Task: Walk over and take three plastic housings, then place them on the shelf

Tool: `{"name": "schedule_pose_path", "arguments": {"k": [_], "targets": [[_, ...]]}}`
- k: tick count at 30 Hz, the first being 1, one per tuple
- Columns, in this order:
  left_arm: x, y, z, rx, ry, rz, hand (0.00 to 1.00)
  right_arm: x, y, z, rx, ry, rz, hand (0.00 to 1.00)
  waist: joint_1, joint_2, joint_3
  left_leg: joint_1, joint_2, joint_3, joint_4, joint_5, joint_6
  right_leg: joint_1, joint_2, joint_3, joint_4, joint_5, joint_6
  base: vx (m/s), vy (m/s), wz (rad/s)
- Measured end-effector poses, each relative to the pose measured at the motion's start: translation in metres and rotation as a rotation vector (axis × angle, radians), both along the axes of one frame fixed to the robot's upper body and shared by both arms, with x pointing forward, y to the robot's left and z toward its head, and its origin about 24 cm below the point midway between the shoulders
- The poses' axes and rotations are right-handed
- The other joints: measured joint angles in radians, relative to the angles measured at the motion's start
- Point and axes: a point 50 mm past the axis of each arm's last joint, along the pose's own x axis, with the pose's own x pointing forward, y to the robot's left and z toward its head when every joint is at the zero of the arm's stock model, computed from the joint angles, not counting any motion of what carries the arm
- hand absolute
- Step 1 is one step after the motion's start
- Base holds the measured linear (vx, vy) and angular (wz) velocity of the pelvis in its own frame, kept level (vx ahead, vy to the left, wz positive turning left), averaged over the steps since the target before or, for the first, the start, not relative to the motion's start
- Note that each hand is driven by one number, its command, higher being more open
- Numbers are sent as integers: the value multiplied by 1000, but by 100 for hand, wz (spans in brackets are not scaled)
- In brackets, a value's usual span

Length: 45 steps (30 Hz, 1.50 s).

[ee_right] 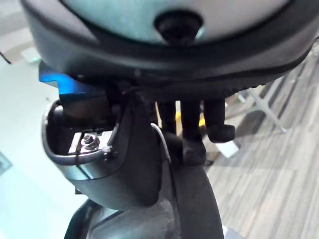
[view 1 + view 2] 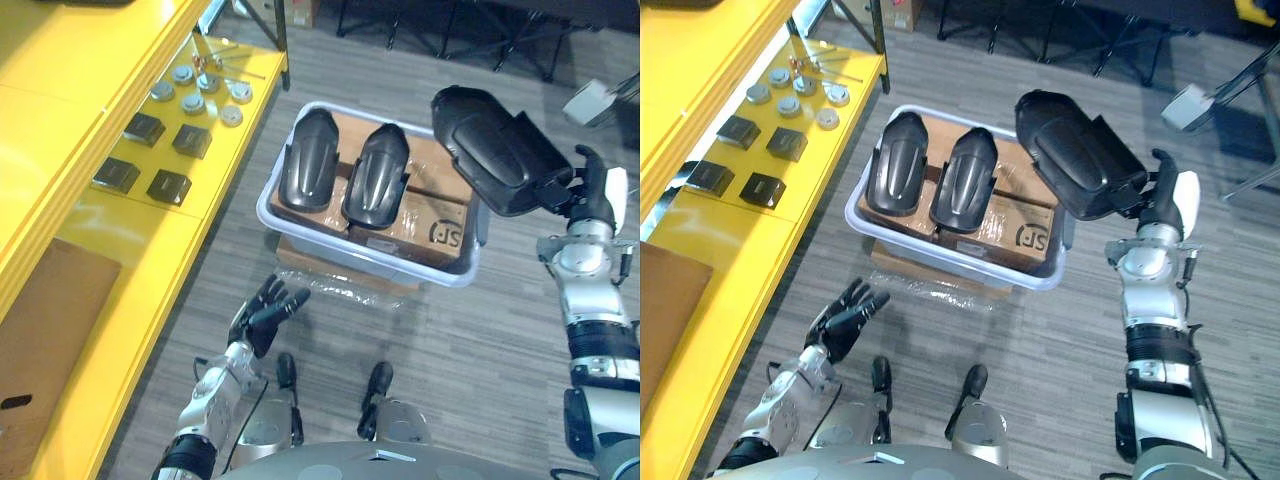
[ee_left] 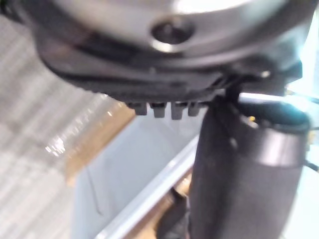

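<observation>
Left eye view: our right hand (image 2: pixel 593 205) grips one housing (image 2: pixel 490 140) above the bin (image 2: pixel 264 212); our left hand (image 2: pixel 262 315) hangs released. We swing the housing left to the shelf (image 2: pixel 150 262), level.

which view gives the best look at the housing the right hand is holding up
The right eye view: the whole held housing shows, gripped at one end by the right robot hand. The left eye view shows nearly the same. The right wrist view catches just part of it, very close.
</observation>
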Motion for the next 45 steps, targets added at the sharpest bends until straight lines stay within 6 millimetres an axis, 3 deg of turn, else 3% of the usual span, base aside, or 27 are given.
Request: {"name": "schedule_pose_path", "arguments": {"k": [5,10,13,17,21,29,40,45], "targets": [[28,-25,22,-235,-31,-32,100,3,11,-4,-64,3,12,0,-1,3,-45,11,14,15,-2,0,0,6,15,6,-10,7,-9,-19,-14,-10],[36,-44,30,-356,-13,-95,100,5,21,4,-175,-76,38,0,-23,5,-74,20,26,33,-5,-2,-3,10,29,21,-21,12,-12,-13,-10,-13],[48,-56,42,-430,-43,-111,100,4,33,21,-226,-197,85,0,-35,9,-82,30,35,52,-3,-5,-8,8,37,32,-22,13,-14,1,-13,-17],[57,-64,52,-507,-66,-89,100,2,50,24,-227,-310,140,0,-51,4,-125,29,46,64,-1,-9,-13,-2,47,35,-23,17,-19,28,-20,-12],[62,-78,56,-489,-64,-98,100,-12,78,12,-170,-410,212,0,-55,0,-150,30,48,74,-1,-9,-15,-7,49,44,-23,21,-22,14,-8,-7],[64,-102,61,-526,-72,-89,100,-30,129,-29,-17,-372,327,0,-53,-1,-160,32,48,90,-2,-7,-14,-13,49,54,-29,24,-26,-32,6,-5],[75,-111,84,-743,-194,-51,100,-47,158,-61,108,-281,392,0,-53,0,-191,32,48,97,-1,-6,-14,-18,48,53,-29,27,-29,6,2,-2],[75,-113,85,-744,-198,-63,100,-49,171,-67,155,-281,407,0,-50,-1,-191,31,48,96,-1,-4,-15,-17,48,52,-29,29,-31,0,0,0]]}}
